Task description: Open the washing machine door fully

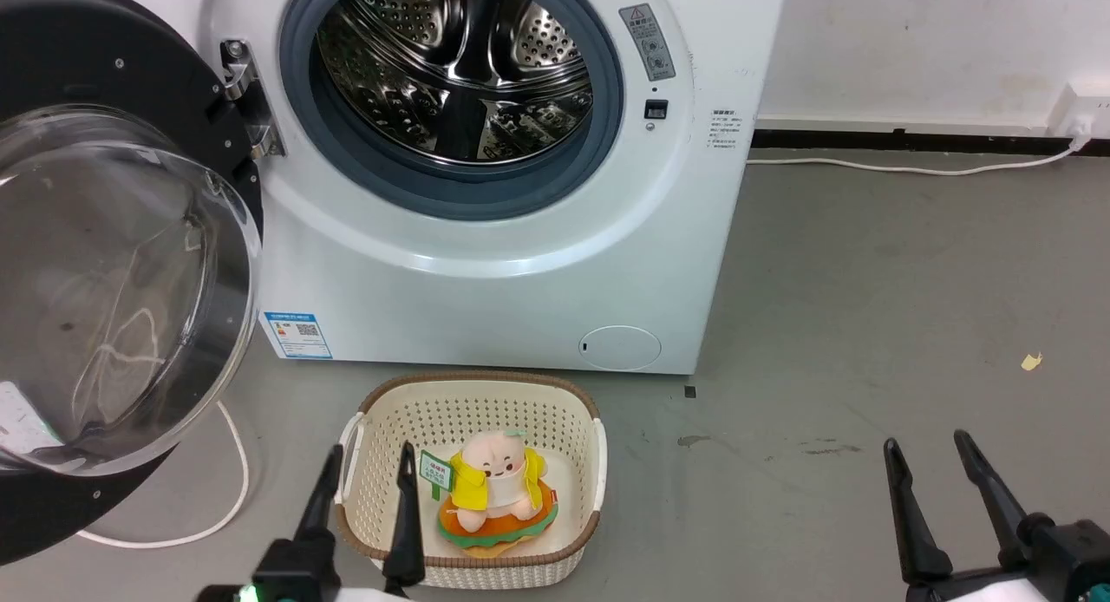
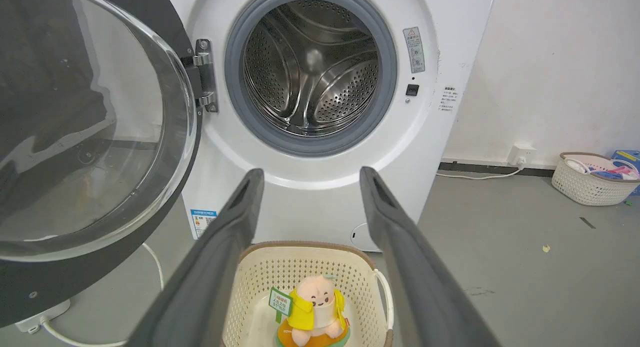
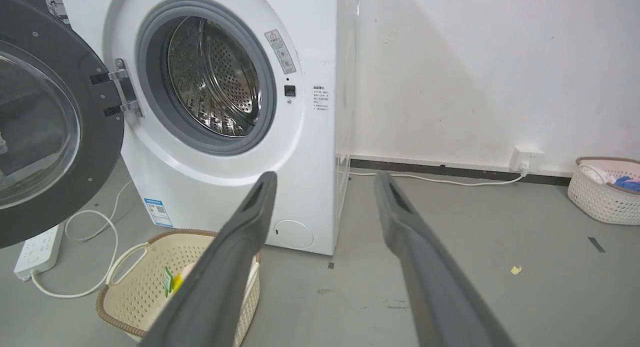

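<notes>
The washing machine door [image 1: 113, 290] [image 2: 85, 132] [image 3: 45, 122], round and black with a bulging clear glass centre, stands swung wide to the left on its metal hinge [image 1: 247, 99]. The steel drum [image 1: 455, 68] lies exposed behind its grey rubber ring. My left gripper [image 1: 368, 463] [image 2: 307, 179] hangs open low at the front, above a cream basket, with nothing between its fingers and well clear of the door. My right gripper [image 1: 928, 446] [image 3: 325, 179] is open over bare floor at the lower right, holding nothing.
A cream basket [image 1: 473, 402] [image 2: 300, 257] [image 3: 140, 267] with a plush toy [image 1: 494, 489] sits on the floor in front of the washer. A white cable [image 1: 230, 489] and power strip [image 3: 37, 249] lie at the left. Another laundry basket [image 3: 605, 189] stands by the right wall.
</notes>
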### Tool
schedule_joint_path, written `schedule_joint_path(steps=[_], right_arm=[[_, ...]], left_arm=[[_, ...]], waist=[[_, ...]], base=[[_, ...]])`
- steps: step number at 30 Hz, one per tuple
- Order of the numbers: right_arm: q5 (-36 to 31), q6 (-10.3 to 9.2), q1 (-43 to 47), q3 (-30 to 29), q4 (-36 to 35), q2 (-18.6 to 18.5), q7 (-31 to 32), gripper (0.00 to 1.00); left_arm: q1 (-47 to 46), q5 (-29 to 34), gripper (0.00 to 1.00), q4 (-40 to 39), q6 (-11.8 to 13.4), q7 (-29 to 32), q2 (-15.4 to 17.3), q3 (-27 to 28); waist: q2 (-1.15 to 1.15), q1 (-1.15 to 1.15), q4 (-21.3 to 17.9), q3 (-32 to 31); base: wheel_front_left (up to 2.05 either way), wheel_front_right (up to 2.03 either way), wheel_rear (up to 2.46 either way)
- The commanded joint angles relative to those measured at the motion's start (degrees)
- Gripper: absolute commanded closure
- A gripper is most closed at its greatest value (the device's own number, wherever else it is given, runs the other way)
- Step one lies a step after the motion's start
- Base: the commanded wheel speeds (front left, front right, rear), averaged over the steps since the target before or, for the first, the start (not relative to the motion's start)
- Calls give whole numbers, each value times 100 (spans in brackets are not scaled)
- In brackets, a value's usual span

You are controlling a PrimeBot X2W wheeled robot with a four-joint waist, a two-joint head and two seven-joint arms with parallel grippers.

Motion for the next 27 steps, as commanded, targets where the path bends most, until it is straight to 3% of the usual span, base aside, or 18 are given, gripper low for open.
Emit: schedule_joint_path(steps=[1, 24, 25, 27], right_arm=[[44, 5, 60, 7, 17, 31, -4, 0], [203, 5, 49, 72, 244, 32, -93, 0], [181, 0, 19, 62, 229, 3, -51, 100], [179, 0, 16, 61, 229, 2, -45, 100]], left_arm=[[77, 28, 0, 7, 23, -25, -3, -7], [44, 44, 0, 213, 88, 94, 26, -170], [84, 48, 100, 212, 67, 102, 13, -176], [83, 39, 100, 213, 67, 105, 11, -177]], waist=[[0, 0, -4, -3], [0, 0, -19, -3], [0, 1, -19, -2], [0, 1, -18, 0]], base=[[0, 0, 0], [0, 0, 0], [0, 0, 0], [0, 0, 0]])
